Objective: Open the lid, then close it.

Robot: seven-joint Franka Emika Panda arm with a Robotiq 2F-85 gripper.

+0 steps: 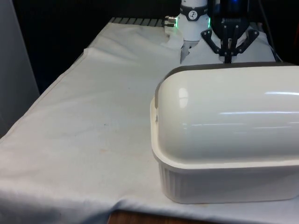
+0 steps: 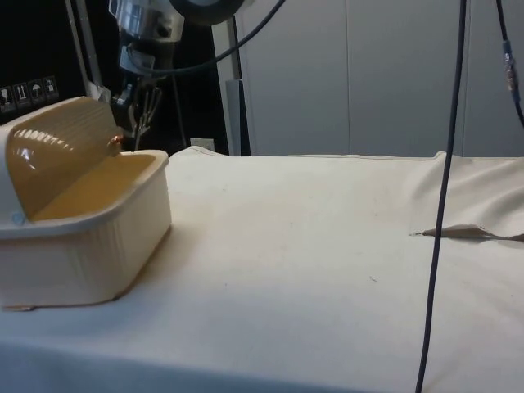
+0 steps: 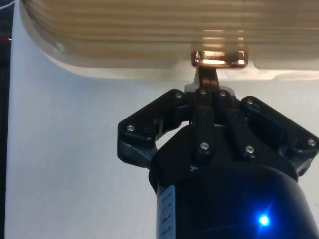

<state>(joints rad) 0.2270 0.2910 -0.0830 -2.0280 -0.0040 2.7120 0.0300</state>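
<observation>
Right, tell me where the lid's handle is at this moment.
The copper handle sits at the edge of the bread box's lid, on the box's robot-facing side. In the wrist view, the gripper is closed on it.

Readable text: we find none | signs: small white handling pictograms point(image 2: 29, 92) on a dark panel behind the bread box point(image 2: 82, 221), side view; we cannot make out their wording | labels on bread box: we read none

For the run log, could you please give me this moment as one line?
bread box | lid rolled back, box open | gripper shut on copper handle at lid edge | white cloth under box
</observation>
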